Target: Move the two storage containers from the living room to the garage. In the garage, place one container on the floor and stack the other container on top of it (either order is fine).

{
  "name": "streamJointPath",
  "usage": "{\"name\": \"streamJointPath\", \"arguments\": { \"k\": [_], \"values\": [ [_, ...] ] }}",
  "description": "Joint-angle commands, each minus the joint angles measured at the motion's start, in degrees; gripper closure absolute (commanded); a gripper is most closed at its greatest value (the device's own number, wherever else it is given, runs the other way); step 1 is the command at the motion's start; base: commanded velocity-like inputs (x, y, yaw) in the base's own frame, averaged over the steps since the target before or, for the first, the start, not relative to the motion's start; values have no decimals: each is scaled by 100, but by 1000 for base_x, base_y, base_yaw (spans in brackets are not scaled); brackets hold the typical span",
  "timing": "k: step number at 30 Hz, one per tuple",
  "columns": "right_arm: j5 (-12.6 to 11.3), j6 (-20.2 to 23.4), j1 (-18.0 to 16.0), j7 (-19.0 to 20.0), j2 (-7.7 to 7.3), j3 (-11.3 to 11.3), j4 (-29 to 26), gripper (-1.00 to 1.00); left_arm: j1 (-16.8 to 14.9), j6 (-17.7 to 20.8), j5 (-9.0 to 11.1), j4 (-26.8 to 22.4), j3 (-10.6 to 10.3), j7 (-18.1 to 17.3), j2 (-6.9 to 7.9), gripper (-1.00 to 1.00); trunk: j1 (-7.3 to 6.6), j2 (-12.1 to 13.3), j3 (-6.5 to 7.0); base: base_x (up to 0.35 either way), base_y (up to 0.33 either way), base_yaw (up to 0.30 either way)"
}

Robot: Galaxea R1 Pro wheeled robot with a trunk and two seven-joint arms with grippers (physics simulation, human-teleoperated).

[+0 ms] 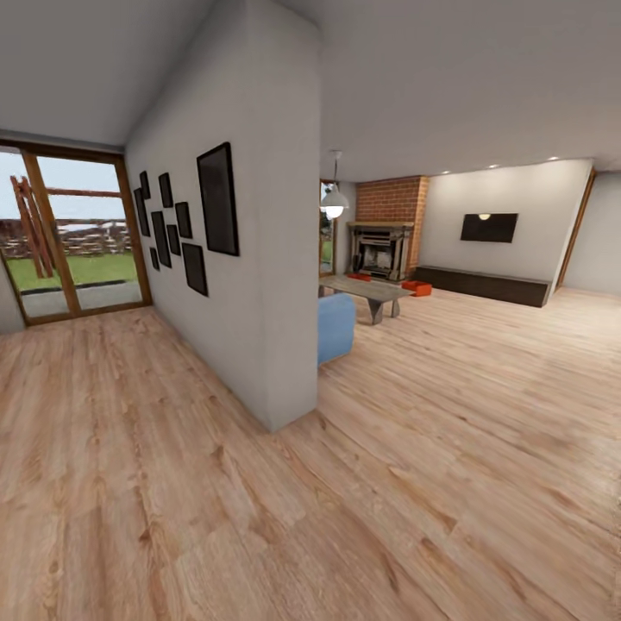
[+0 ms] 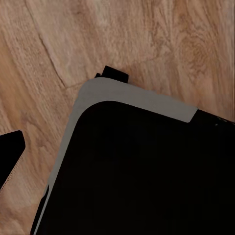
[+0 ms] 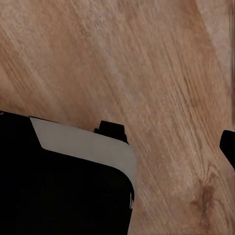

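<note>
Neither arm reaches into the head view. Both wrist cameras look down over the robot's black, grey-edged base onto wood-plank flooring. In the left wrist view one dark finger tip shows at the frame edge, and in the right wrist view another dark tip does likewise; whether either pair of fingers is apart or together cannot be told.

The landmark is the brick chimney far across the living room, with one dark fireplace mantel at its foot. Two red-orange storage containers lie on the flooring: one just beside the mantel toward the dark chest, the other before the mantel, partly hidden behind the grey bench. One blue seat stands nearer than the bench, against the dividing wall, which carries nine dark frames. Glass doors lie well apart from the chimney, beyond that wall.
</note>
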Motion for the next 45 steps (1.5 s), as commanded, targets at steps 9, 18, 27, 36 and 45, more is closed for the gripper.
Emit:
{"name": "streamJointPath", "arguments": {
  "k": [9, 18, 27, 36, 45],
  "values": [
    [-57, -30, -8, -28, -14, -20, 21, -100, 2, 1, 16, -16, 25, 4, 0, -100, 3, -3, 19, 324, 0, -267],
    [-62, -27, -8, -28, -15, -17, 21, -100, 2, -24, 16, -16, 25, 4, -2, -100, 3, -3, 45, 324, 0, -289],
    [-59, -28, -8, -28, -7, -15, 22, -100, 2, -25, 16, -16, 39, 4, -9, -100, 3, -3, 70, 324, 0, -290],
    [-54, -30, -8, -28, -6, -15, 22, -100, 2, -25, 16, -16, 42, 4, -9, -100, 3, -3, 95, 324, 0, -290],
    [4, -32, -8, -28, -6, 1, 18, -100, 2, -20, 16, -16, 43, 4, -9, -100, 3, -3, 102, 324, 0, -194]
  ]
}}
